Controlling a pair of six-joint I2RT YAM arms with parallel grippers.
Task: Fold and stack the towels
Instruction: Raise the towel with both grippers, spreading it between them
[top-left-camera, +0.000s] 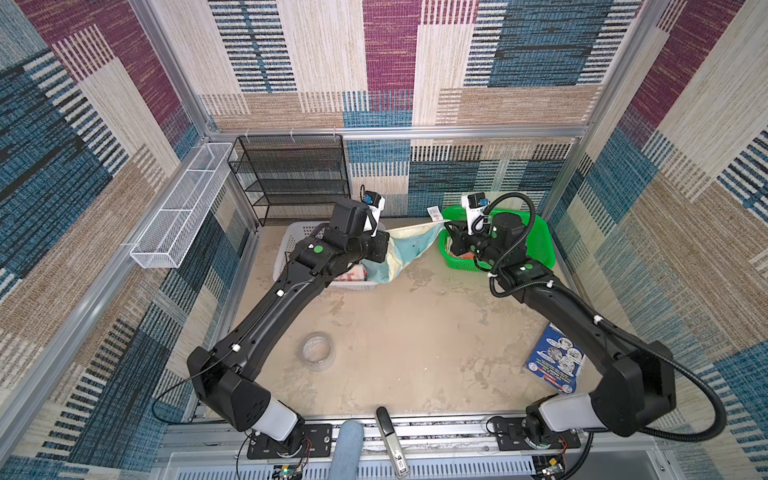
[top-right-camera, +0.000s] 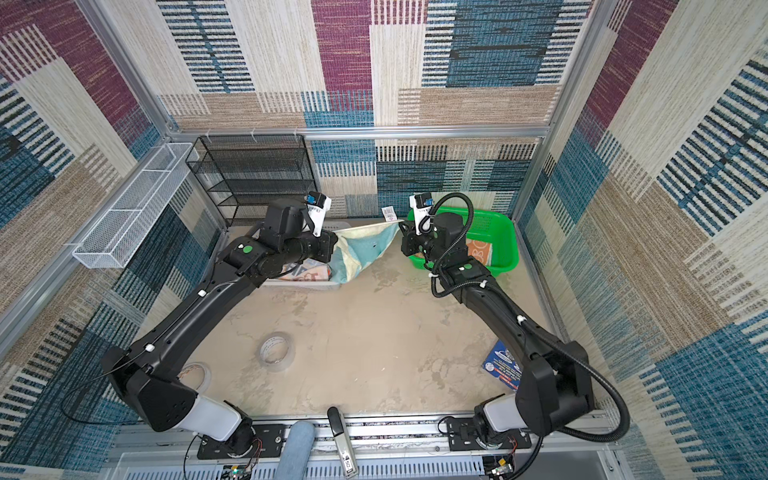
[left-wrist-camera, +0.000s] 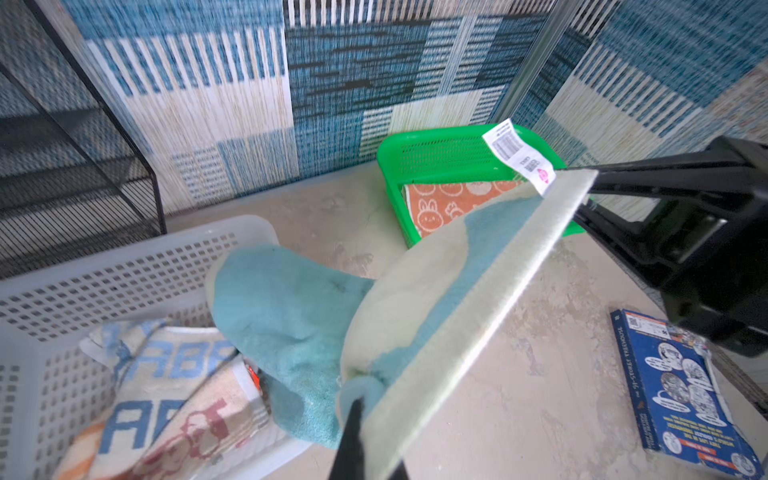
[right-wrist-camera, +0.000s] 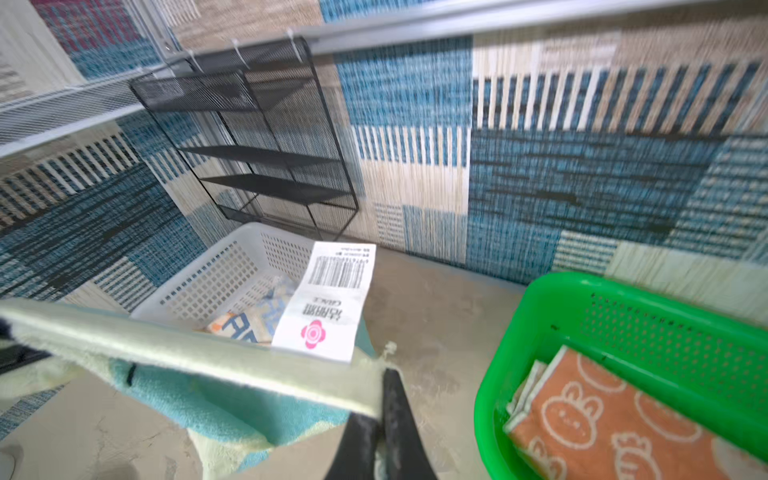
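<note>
The sandy, mottled worktop (top-left-camera: 415, 332) fills the floor of the cell, and a black mesh shelf (top-left-camera: 291, 178) stands against the far wall on the left. Just in front of the shelf sits a white basket (top-left-camera: 289, 245), and a green basket (top-left-camera: 540, 241) sits at the far right, a short gap away from it. Between the two baskets a teal towel (top-left-camera: 405, 249) with pale yellow patches is held in the air. Its pale top edge is stretched taut from one arm to the other, and the rest sags down toward the right side of the white basket. A lettered towel (left-wrist-camera: 166, 399), cream with blue and orange print, lies crumpled inside the white basket. A folded orange towel (right-wrist-camera: 602, 415) with bunny outlines lies flat in the green basket. A blue book (top-left-camera: 555, 361) lies at the near right, partly under the right arm, and a tape roll (top-left-camera: 318, 349) lies near the middle. The left claw (left-wrist-camera: 361, 419) is closed on the left corner of the teal towel, and the right claw (right-wrist-camera: 380, 399) is pinched tight on the right corner. A white barcode tag (right-wrist-camera: 332, 299) sticks up from the edge just beside the right claw.
</note>
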